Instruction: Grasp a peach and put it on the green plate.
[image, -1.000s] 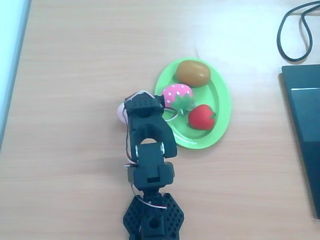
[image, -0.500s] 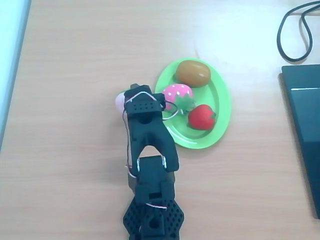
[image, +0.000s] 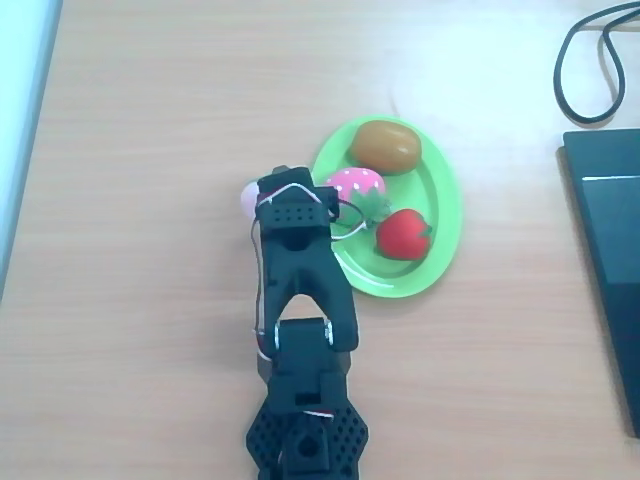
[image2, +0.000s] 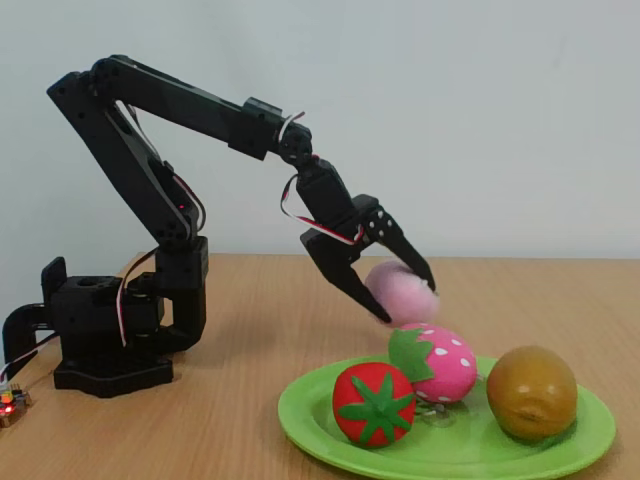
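Observation:
In the fixed view my black gripper (image2: 403, 298) is shut on the pale pink peach (image2: 403, 288). It holds the peach in the air just beside the lime-green plate (image2: 596, 432). From overhead, the peach (image: 247, 198) peeks out at the left of the gripper (image: 270, 186), beside the plate's left rim (image: 322, 160). On the plate lie a hot-pink dotted strawberry (image: 353, 187), a plain red fruit (image: 403, 233) and a brown kiwi (image: 385, 146).
A dark flat device (image: 610, 260) lies along the right edge of the wooden table, with a black cable (image: 583, 60) looped behind it. The arm's base (image: 305, 435) stands at the near edge. A pale strip (image: 20, 120) runs along the table's left side.
The gripper with the peach has reached farther from the base, up the overhead picture, then shifted a little right toward the plate. The fruits on the plate have not moved.

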